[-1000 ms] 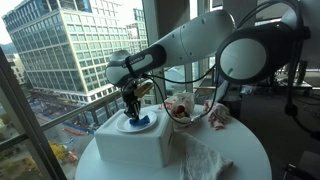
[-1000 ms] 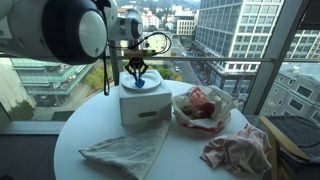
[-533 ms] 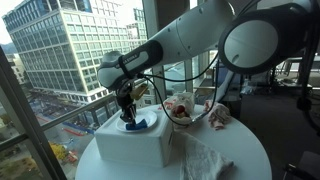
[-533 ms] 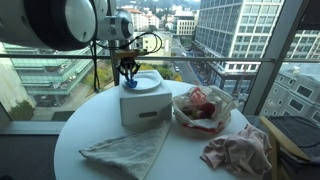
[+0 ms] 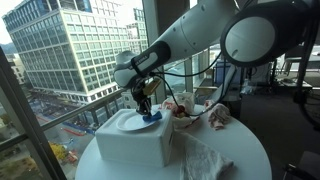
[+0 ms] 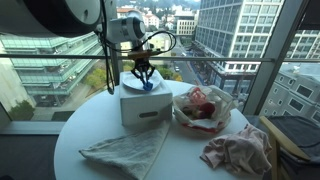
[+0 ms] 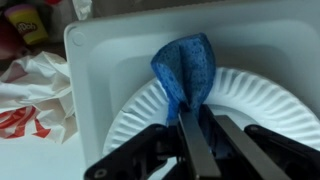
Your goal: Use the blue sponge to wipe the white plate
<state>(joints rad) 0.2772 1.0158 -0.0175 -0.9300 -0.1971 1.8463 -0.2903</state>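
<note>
Wrist view, from the left: we see a crumpled plastic bag (image 7: pixel 35 95) with red print lying just beside the left edge of the white box (image 7: pixel 95 50). On the box top lies the white plate (image 7: pixel 265 100), a ribbed paper one. The blue sponge (image 7: pixel 185 65) sits over the plate's far rim, its far end reaching past the rim onto the bare box top. The gripper (image 7: pixel 193 125) comes in from the bottom and is clamped on the near end of the sponge, jaws drawn tight against it. In an exterior view the box (image 5: pixel 135 148) stands toward the left of a round white table (image 5: pixel 252 150), the plate (image 5: pixel 122 123) on top of it, and the gripper (image 5: pixel 147 108) points straight down over the box top, holding the sponge (image 5: pixel 152 117) at the plate's right edge. The bag (image 5: pixel 182 108) rests just beside the box on its right, and a pale cloth (image 5: pixel 205 160) lies flat on the table near the box's right front corner. In an exterior view from another side, the sponge (image 6: pixel 148 86) is again on the box (image 6: pixel 145 110), with a pink cloth (image 6: pixel 235 150) lying well apart from the box to its right.
</note>
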